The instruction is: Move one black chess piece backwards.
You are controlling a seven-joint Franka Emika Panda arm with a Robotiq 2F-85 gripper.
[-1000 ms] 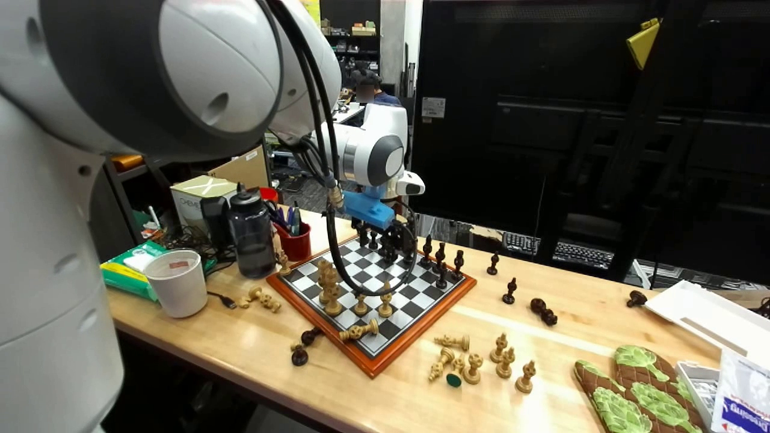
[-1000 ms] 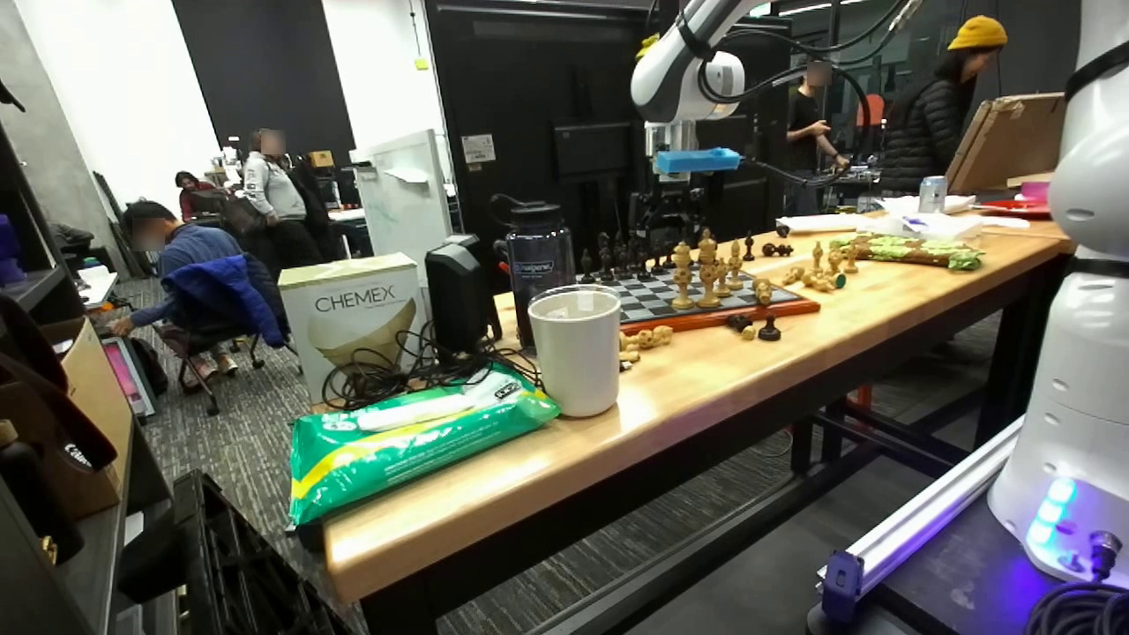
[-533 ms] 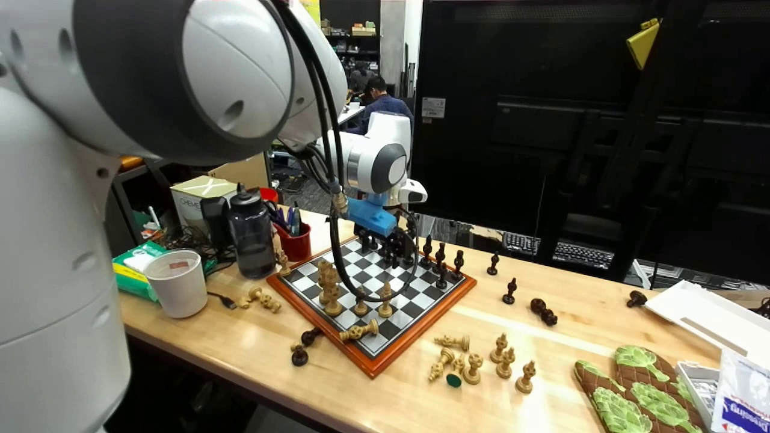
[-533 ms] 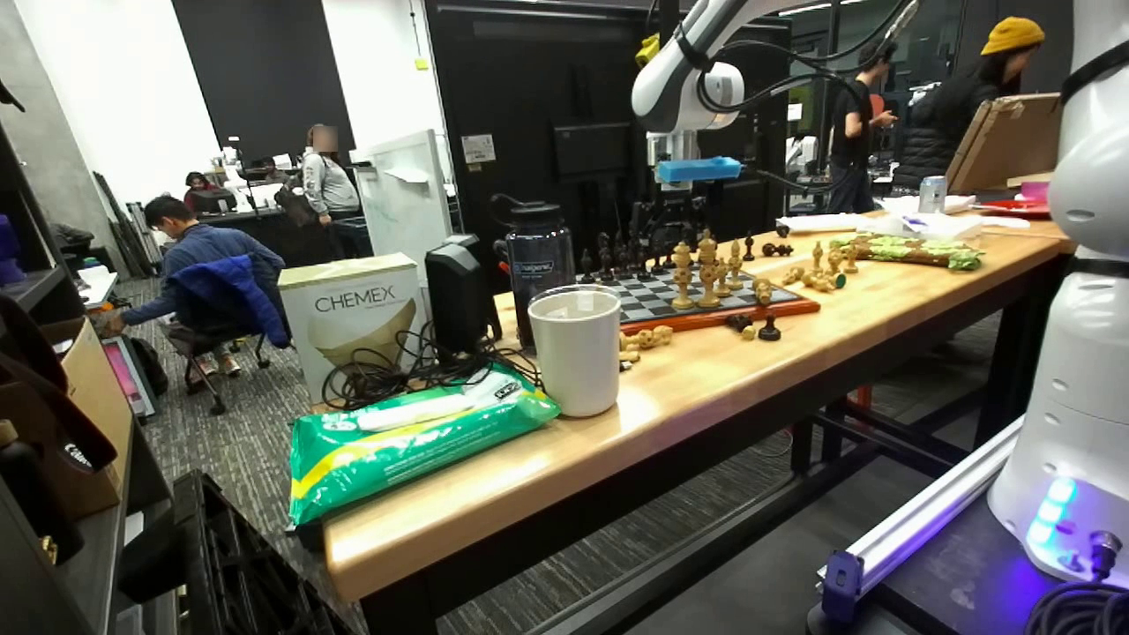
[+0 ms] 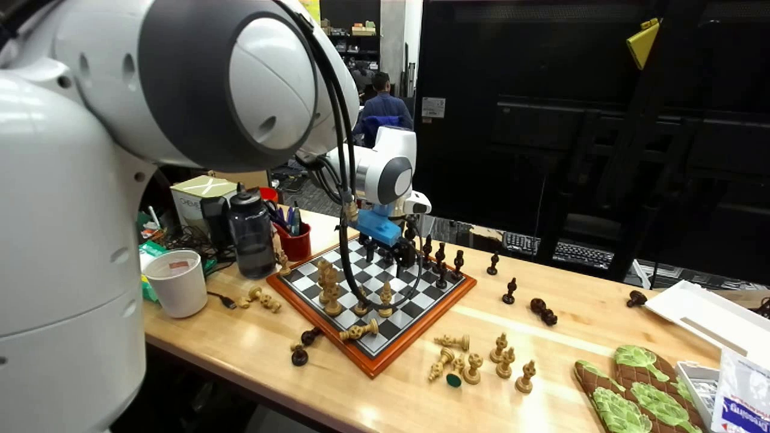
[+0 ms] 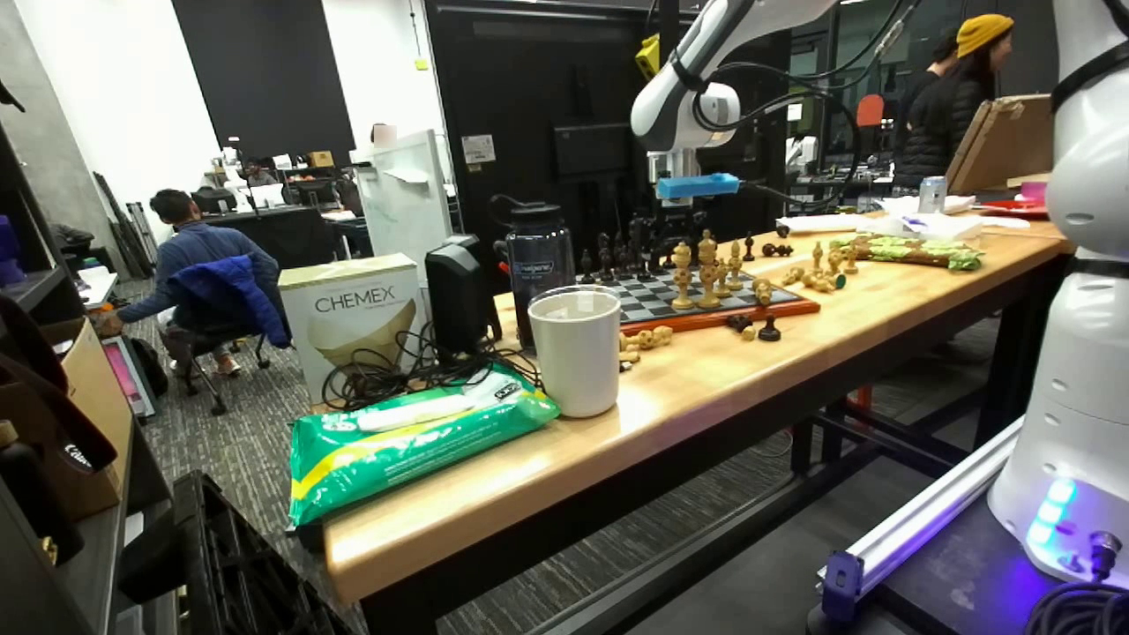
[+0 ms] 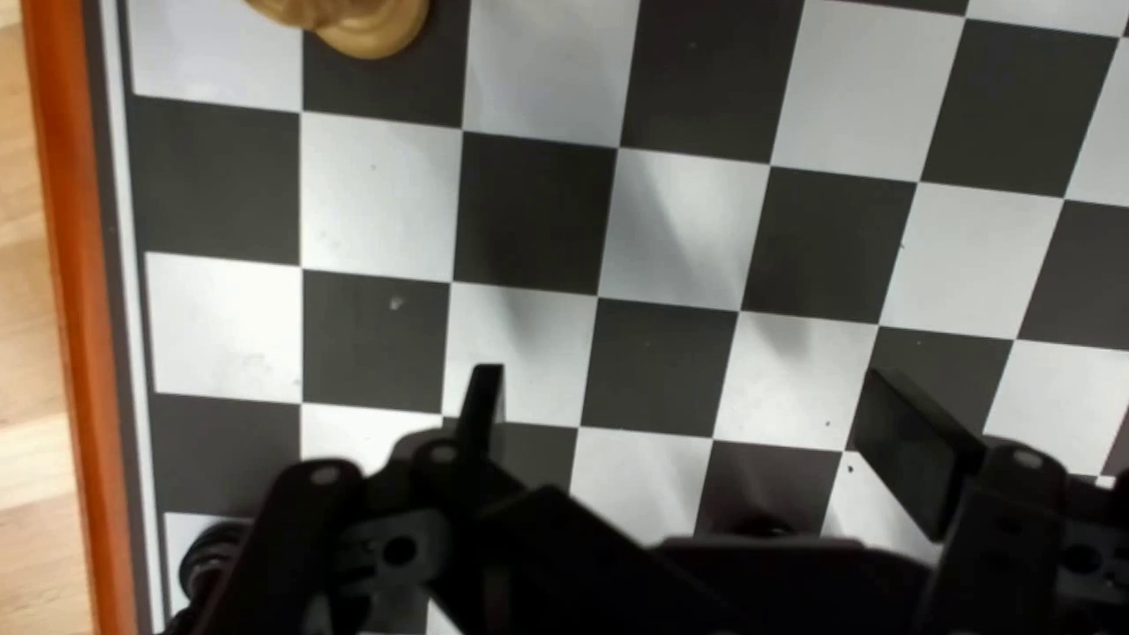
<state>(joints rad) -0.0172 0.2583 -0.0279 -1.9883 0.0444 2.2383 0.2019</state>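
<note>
The chessboard has a red-brown wooden rim; the rim also shows in the wrist view. Several upright black chess pieces stand along its far side, among them a tall one and a shorter one. My gripper hangs over the far half of the board, close among the black pieces. In the wrist view the gripper is open, with bare squares between its fingertips. A dark piece is mostly hidden behind the gripper body. Another black piece shows at the lower left.
Tan pieces stand on the near half; one tan piece lies near the corner. Loose black and tan pieces are right of the board. A bottle, white cup and red pen cup stand left.
My gripper has moved down toward the board. In an exterior view it has hardly shifted sideways. The visible chess pieces have not visibly moved.
</note>
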